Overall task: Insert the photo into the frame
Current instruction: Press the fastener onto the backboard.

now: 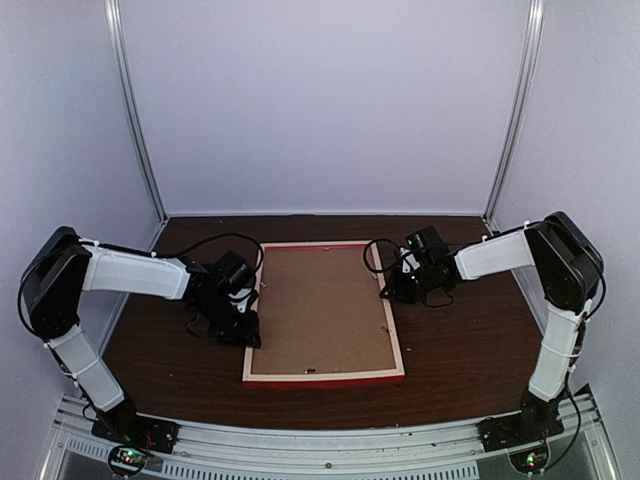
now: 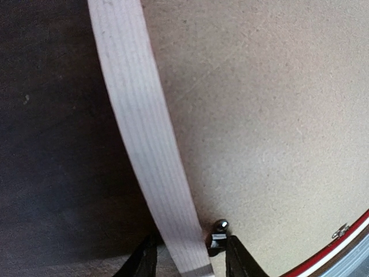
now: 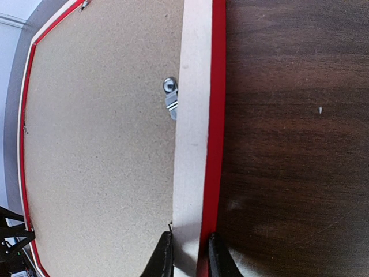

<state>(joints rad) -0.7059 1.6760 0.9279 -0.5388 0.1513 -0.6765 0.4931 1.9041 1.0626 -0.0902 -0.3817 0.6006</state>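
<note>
Lit softly and evenly, with pale bright walls (image 1: 330, 100) and only faint shadows. Looks slightly blurred and curved at wrist-view edges.

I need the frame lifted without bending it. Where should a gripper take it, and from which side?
Likely a long side rail of the frame, from above, one finger outside, one inside beside the backing board. It lies flat, back up, on the table, so only its thin rails offer opposed faces, as the right gripper shows.

Backing board (image 1: 322, 308): brown; we see it lying flat.
Table (image 1: 470, 340): dark wood grain.
Turn clip (image 3: 170, 99): silver, at the board's edge.
</note>
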